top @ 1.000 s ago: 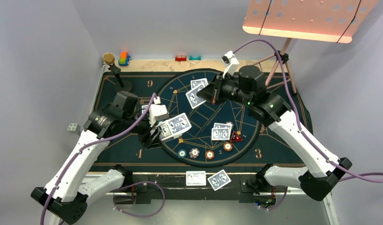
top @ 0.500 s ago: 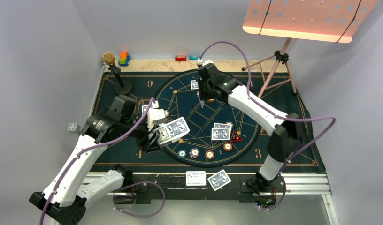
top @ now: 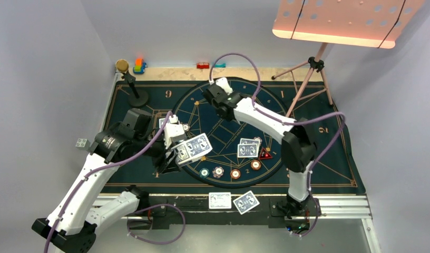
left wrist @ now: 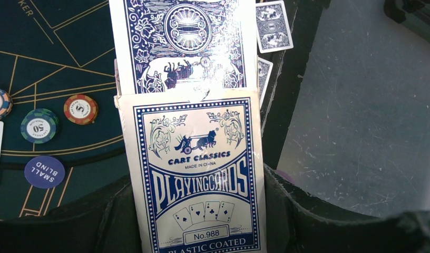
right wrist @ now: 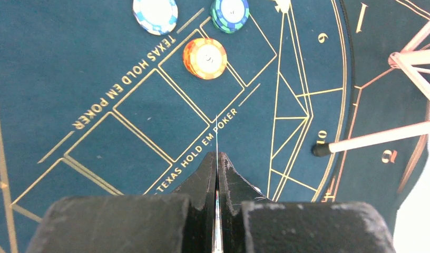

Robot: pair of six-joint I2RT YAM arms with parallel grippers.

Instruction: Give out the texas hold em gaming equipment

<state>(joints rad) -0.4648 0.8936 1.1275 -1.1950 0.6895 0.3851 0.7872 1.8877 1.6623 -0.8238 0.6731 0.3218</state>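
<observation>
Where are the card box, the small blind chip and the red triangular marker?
card box [left wrist: 197, 174]: left wrist view, middle of its printed front.
small blind chip [left wrist: 45, 172]: left wrist view, centre of its blue face.
red triangular marker [top: 265, 154]: top external view, middle of the triangle.

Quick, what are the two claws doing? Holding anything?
Left claw: closed on the card box.
Right claw: closed, pinching a card seen edge-on.
</observation>
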